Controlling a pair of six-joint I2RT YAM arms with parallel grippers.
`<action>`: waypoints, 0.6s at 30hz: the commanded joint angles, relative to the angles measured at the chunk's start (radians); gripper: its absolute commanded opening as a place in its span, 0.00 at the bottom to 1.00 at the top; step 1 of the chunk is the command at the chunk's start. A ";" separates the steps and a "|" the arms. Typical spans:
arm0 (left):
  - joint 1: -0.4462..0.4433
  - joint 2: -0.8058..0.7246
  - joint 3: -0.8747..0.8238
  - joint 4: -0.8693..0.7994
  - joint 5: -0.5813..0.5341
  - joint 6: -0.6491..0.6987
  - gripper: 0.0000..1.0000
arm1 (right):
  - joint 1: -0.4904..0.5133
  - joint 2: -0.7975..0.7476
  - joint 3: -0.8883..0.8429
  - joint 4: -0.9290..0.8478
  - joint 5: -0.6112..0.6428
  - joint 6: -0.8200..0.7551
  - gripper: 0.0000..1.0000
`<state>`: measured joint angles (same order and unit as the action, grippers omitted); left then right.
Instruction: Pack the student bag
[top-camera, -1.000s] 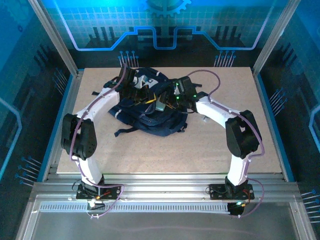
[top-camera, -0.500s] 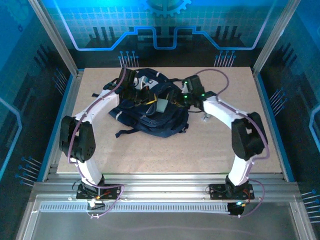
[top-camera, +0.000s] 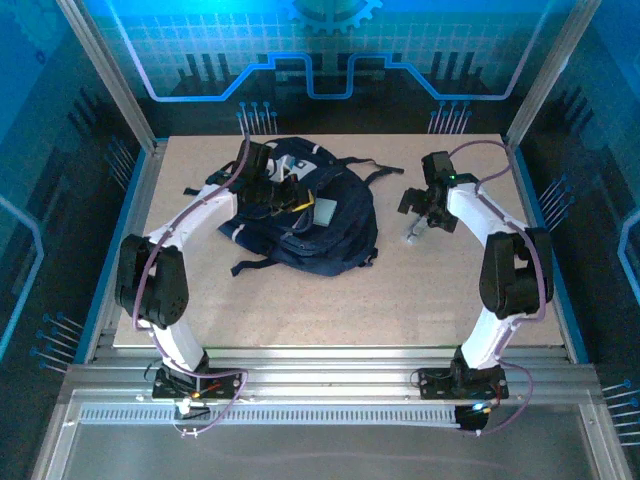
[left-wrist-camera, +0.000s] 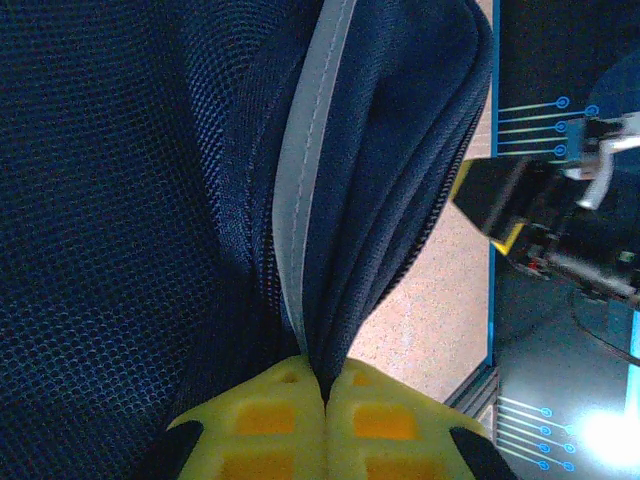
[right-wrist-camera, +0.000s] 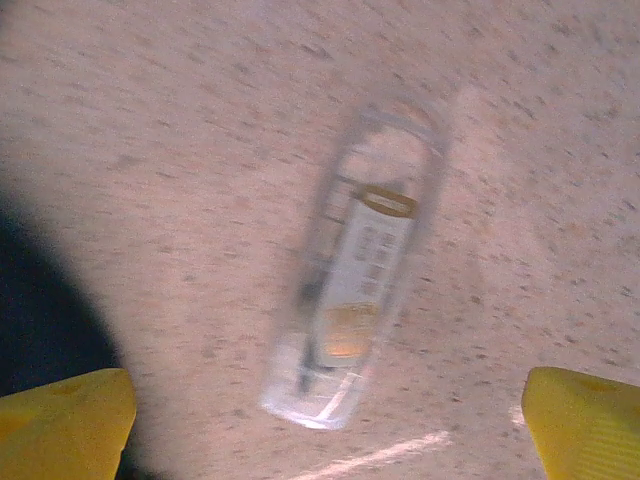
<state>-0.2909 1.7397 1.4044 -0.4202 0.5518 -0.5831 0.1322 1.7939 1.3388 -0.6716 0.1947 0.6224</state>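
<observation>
The student bag (top-camera: 300, 215) is a dark navy backpack lying at the table's back middle. Its fabric and a pale grey stripe also show in the left wrist view (left-wrist-camera: 150, 200). My left gripper (top-camera: 277, 187) (left-wrist-camera: 325, 385) is shut on a fold of the bag's fabric beside that stripe. A pale grey flat item (top-camera: 322, 212) lies at the bag's opening. To the right of the bag, my right gripper (top-camera: 422, 207) (right-wrist-camera: 325, 430) stands open, nothing held, just above a small clear plastic case (top-camera: 410, 236) (right-wrist-camera: 350, 300) lying on the table. Its yellow fingertips (right-wrist-camera: 60, 425) flank the case's near end.
Black straps (top-camera: 255, 262) trail from the bag towards the front left and another (top-camera: 385, 170) at the back right. Bare tabletop (top-camera: 330, 310) stretches in front of the bag. Metal frame posts and blue-lit walls close in the table's sides and back.
My right gripper has pulled away from the bag's opening, swung right and opened wide over the clear case. The left gripper has kept its grip on the bag.
</observation>
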 joint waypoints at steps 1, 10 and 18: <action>-0.011 -0.066 0.000 0.053 0.083 -0.032 0.00 | -0.004 0.062 0.029 -0.072 0.098 0.004 1.00; -0.010 -0.066 -0.012 0.052 0.077 -0.034 0.00 | 0.026 0.238 0.146 -0.045 0.025 0.055 1.00; -0.010 -0.069 -0.005 0.034 0.066 -0.022 0.00 | 0.031 0.259 0.115 -0.025 0.053 0.106 0.71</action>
<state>-0.2909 1.7378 1.3903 -0.4126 0.5579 -0.5972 0.1585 2.0544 1.4715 -0.6956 0.2279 0.6876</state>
